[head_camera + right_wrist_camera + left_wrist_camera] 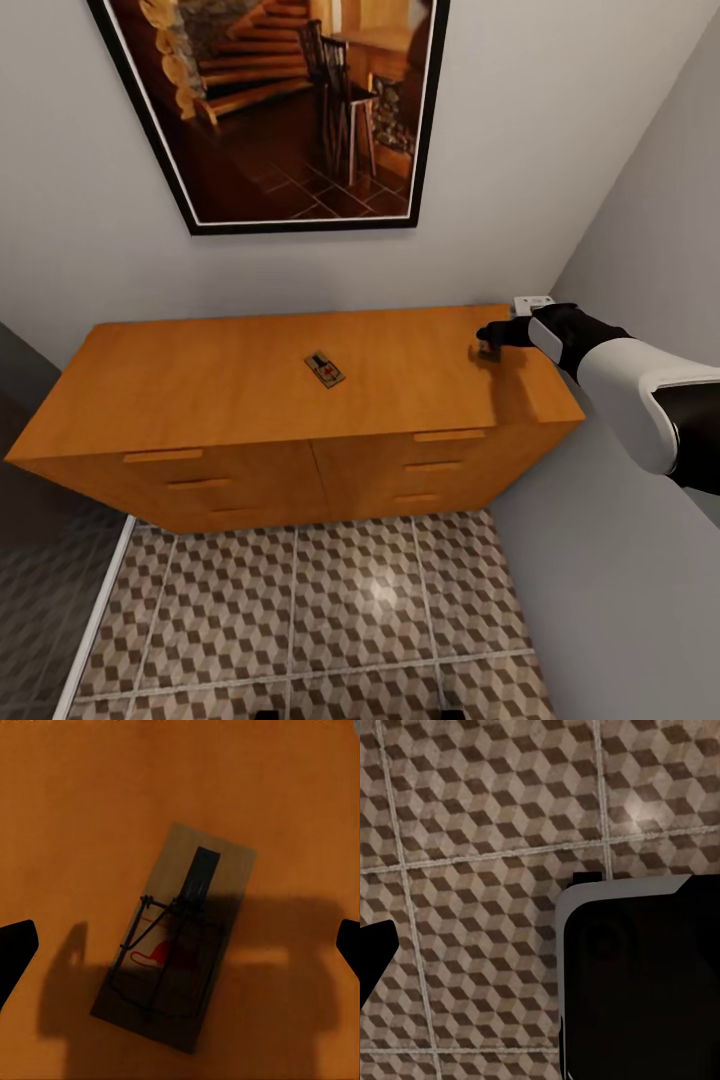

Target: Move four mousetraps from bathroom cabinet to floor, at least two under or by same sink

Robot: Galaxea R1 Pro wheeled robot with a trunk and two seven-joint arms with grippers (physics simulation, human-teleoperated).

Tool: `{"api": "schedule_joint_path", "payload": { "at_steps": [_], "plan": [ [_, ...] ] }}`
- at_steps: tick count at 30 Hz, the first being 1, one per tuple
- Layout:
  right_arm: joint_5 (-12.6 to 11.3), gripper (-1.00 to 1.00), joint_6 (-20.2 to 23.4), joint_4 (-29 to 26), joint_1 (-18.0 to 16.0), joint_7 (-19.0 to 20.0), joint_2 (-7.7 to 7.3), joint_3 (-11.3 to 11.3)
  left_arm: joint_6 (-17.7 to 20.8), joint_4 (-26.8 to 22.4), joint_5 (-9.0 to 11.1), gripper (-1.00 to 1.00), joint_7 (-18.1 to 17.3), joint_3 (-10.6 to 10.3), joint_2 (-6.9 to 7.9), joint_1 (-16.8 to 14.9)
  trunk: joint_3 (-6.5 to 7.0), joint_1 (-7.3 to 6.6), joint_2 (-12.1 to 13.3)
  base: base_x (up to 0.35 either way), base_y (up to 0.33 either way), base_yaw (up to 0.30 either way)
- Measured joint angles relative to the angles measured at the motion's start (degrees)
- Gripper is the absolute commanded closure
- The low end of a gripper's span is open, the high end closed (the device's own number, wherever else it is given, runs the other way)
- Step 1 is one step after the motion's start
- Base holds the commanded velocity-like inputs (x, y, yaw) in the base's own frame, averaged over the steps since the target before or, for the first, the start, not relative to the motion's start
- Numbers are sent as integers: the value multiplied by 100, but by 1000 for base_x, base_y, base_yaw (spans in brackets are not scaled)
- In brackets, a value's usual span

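Floor: cube-patterned tiles nearest the head camera, in front of the cabinet; also under the left wrist camera.
Cabinet: orange-brown top against the wall, drawer fronts facing the floor.
Centre trap: flat on the cabinet top, mid-way along, well apart from either arm.
Right gripper: reaching over the cabinet's right end, close to the corner by the wall.
Corner trap: flat on the wood straight beneath the right wrist camera, lying slantwise, wire and red mark up; in the head view hidden behind the gripper.
Right jaws: spread wide, dark tips at opposite edges of the wrist view, nothing between them but the trap below.
Left gripper: jaw state cannot be told; one dark tip and a dark body over bare tiles, nothing visibly held.
Step, judged: descent onto the corner trap for a pick.
Doing it well: turn the wrist so the fingers close across the board's narrow width, not its slanted diagonal; lower until the tips flank the edges; close squarely, clear of the wire.
Risk, judged: thin board, easy to skid along the smooth top.
Head view alone: the centre trap's position on the cabinet, the framed picture.
Right wrist view alone: trap's angle and jaw spread.
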Motion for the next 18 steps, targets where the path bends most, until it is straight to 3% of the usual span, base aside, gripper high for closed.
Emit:
{"api": "schedule_joint_path", "payload": {
  "at_steps": [18],
  "plan": [
    [-2, -100, 0, 0, 0, 0, 0, 0, 0, 0, 0, -100, 1, 0, 0, 0, 0, 0, 0, 6, 0, 0]
  ]
}}
